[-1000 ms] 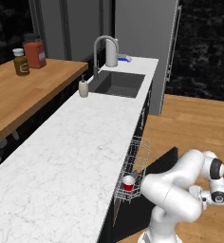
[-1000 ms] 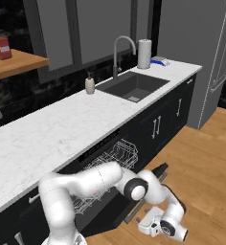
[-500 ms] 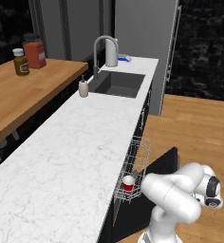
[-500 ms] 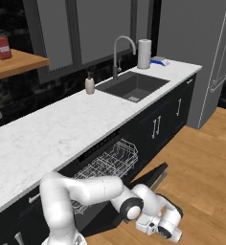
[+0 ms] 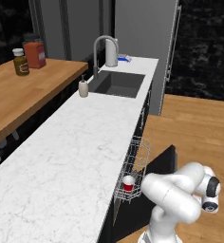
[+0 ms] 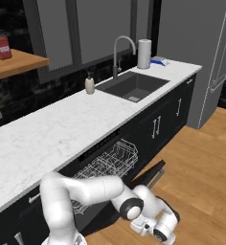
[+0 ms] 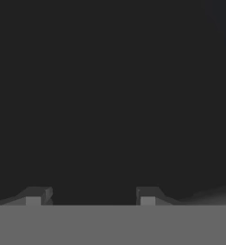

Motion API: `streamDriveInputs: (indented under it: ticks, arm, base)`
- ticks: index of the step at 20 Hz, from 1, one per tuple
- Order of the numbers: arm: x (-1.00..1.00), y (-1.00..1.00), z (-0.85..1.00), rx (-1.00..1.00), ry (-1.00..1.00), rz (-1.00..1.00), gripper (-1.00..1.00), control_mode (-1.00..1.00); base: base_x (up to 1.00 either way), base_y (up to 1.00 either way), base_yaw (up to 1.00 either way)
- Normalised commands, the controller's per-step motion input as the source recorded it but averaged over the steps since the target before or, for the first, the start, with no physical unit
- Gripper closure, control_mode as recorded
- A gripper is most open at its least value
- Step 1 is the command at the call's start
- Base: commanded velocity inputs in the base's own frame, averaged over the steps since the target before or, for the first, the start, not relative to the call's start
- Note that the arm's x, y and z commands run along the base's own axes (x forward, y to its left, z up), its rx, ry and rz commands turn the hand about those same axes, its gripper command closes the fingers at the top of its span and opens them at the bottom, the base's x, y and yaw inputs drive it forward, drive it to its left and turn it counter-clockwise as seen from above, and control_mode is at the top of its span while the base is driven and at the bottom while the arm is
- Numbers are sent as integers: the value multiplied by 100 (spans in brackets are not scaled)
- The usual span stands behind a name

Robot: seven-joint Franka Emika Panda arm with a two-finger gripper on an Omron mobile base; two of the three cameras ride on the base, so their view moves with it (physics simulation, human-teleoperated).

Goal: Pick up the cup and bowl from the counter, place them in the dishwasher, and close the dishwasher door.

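Arm bent low in front of the dishwasher (image 6: 110, 160), hand down near the wood floor (image 6: 201, 162) by the lowered dishwasher door (image 5: 161, 163). Gripper (image 7: 90, 195) seen from the hand camera: two fingertips (image 7: 36, 196) apart with a gap between them, nothing visible in the gap, just a flat dark surface ahead; can't tell what that surface is or whether the tips touch it. Wire rack (image 5: 133, 171) is pulled out under the counter (image 5: 71, 156). Red cup (image 5: 128, 182) sits upright in the rack, near its front end. Bowl can't be made out in the rack. Sink (image 5: 118, 84), faucet (image 5: 100, 50) and soap bottle (image 5: 83, 88) at the far end of the counter.
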Motion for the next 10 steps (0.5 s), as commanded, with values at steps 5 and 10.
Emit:
streamDriveInputs:
  ticks: [5,10]
  arm:
    - [30,100,44,11,-17,-2,-100,-100]
    - [51,100,44,8,-20,-1,-100,-100]
  base:
    - [0,0,0]
    - [0,0,0]
